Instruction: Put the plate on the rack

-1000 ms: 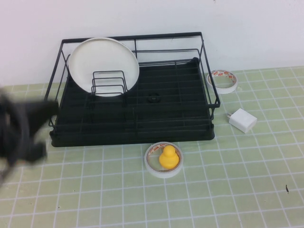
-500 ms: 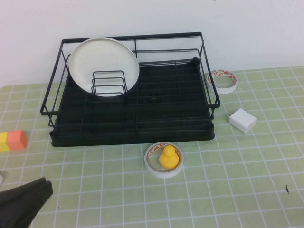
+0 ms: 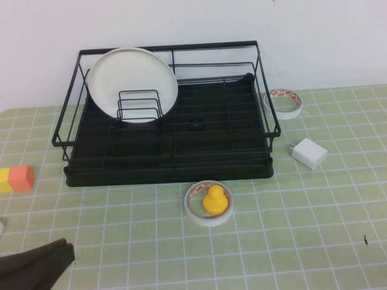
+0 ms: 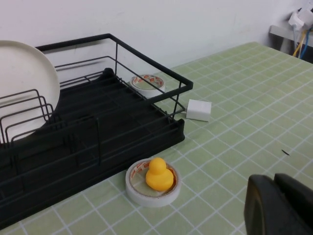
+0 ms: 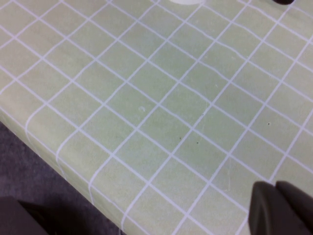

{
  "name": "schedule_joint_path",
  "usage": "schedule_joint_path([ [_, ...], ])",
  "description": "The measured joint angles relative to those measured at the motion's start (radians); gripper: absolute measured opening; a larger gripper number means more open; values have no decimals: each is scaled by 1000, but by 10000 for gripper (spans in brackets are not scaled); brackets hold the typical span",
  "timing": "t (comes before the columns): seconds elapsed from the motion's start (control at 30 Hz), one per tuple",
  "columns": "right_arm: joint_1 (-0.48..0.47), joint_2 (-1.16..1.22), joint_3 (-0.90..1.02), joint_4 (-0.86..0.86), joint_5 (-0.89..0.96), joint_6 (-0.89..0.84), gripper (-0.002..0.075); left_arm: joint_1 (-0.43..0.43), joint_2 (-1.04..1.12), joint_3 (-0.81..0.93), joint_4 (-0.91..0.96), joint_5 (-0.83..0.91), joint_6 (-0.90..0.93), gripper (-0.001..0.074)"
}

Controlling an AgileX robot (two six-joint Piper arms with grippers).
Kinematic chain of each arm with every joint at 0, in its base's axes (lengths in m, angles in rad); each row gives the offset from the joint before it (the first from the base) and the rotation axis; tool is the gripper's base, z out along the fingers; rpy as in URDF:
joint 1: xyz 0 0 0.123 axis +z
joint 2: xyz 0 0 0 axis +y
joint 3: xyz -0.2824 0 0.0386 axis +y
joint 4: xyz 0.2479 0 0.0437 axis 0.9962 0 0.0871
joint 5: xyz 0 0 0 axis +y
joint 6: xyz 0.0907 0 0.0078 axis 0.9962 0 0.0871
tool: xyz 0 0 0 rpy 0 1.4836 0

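You have the plate (image 3: 132,84) standing on edge in the rack (image 3: 169,118), leaning against the upright wire dividers (image 3: 138,105) at the rack's far left end. The rack sits on the green gridded counter (image 3: 302,229). Your left end effector (image 3: 36,269) is high over the near-left corner of the counter, well apart from the rack, and its fingers are shut on nothing. Your right end effector (image 5: 281,208) hangs over bare counter near the edge, its fingers pressed together with nothing between them. A yellow rubber duck (image 3: 214,200) sits inside a tape ring (image 3: 207,203) just in front of the rack.
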Motion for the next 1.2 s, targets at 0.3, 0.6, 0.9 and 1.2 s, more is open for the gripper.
schedule_joint_path([
  [0.3,0,0,0,2,-2,0,1,0,-131,2,25,-152,54,0],
  [0.6,0,0,0,2,-4,0,1,0,-186,62,48,-345,63,-1],
  [0.9,0,0,0,2,-6,0,1,0,-307,294,31,-503,72,-1],
  [1.2,0,0,2,10,-10,0,1,6,-353,352,15,-561,103,-1],
])
